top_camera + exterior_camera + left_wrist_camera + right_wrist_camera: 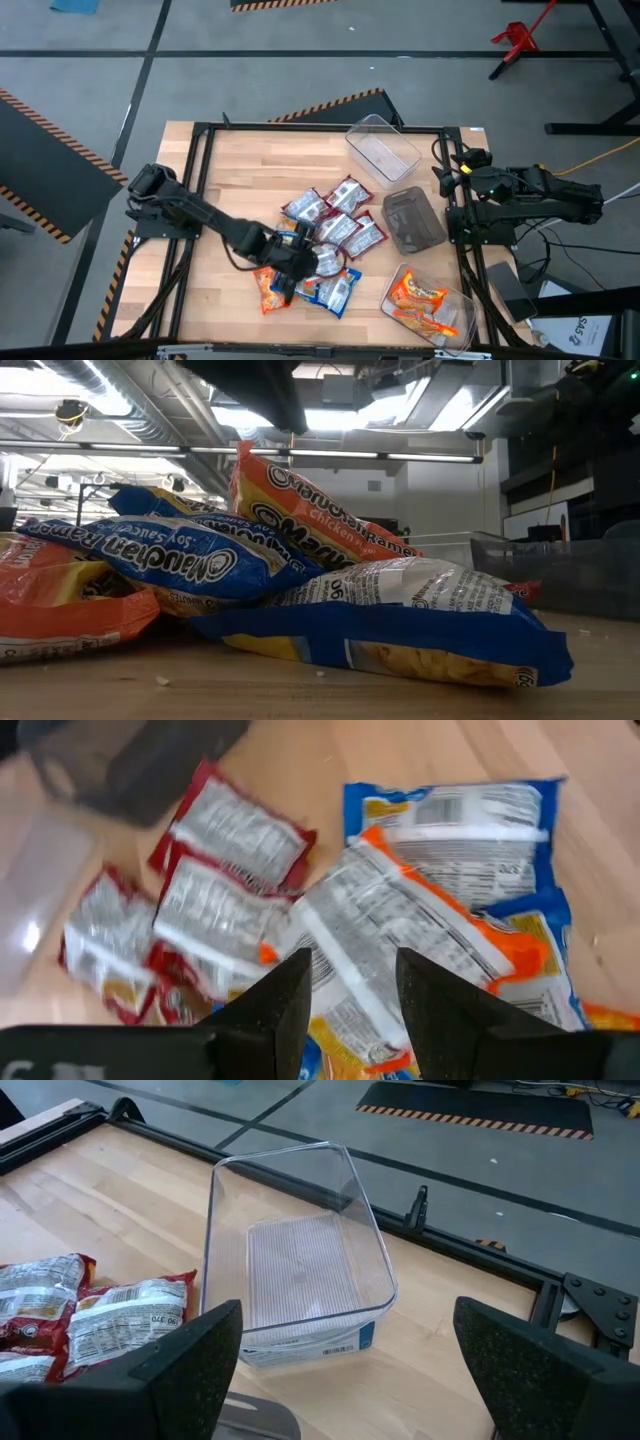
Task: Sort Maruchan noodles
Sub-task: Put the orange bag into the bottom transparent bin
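1 orange packet (400, 935) lies beneath the open fingers of the left hand (350, 985), not yet clenched; next it must close, while the right hand (345, 1370) waits released by the clear tub (300, 1260).

Noodle packets (325, 245) are heaped mid-table with the left gripper (290, 270) right over the pile, an empty tub (382, 147) behind them, another tub (413, 220) just right, and a third (428, 305) holding packets at the front right.
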`<state>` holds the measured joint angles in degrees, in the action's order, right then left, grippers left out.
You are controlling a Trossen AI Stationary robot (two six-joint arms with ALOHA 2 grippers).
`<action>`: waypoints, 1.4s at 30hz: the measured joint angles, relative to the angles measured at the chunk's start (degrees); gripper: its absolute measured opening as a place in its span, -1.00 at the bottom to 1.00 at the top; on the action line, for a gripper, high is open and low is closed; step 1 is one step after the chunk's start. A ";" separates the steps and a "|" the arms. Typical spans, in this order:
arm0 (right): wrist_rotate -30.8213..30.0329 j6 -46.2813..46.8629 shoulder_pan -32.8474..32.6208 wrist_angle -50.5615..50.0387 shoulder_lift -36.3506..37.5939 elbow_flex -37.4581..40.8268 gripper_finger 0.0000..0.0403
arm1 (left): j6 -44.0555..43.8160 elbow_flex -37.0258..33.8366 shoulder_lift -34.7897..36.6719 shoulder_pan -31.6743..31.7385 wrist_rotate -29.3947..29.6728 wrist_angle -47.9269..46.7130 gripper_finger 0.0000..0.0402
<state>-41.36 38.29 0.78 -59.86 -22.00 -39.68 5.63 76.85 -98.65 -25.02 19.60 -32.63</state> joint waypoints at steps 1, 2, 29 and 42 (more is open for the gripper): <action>0.00 0.00 0.00 0.00 0.00 0.00 0.74 | 1.80 -0.56 0.02 -0.56 -0.46 0.02 -0.30; 0.00 0.00 0.00 0.00 0.00 0.00 0.74 | 3.40 -0.95 0.02 -1.13 -1.64 -0.26 -0.30; 0.08 -0.05 0.00 0.01 0.00 0.00 0.74 | 16.43 -1.00 -5.51 -4.14 -5.51 3.37 0.11; 0.09 -0.07 -0.01 0.02 0.00 0.00 0.74 | 17.12 -0.98 -7.76 -0.90 -2.39 6.19 0.11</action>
<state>-41.28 38.22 0.77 -59.83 -22.00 -39.68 22.75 75.87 -106.41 -25.92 17.20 -26.44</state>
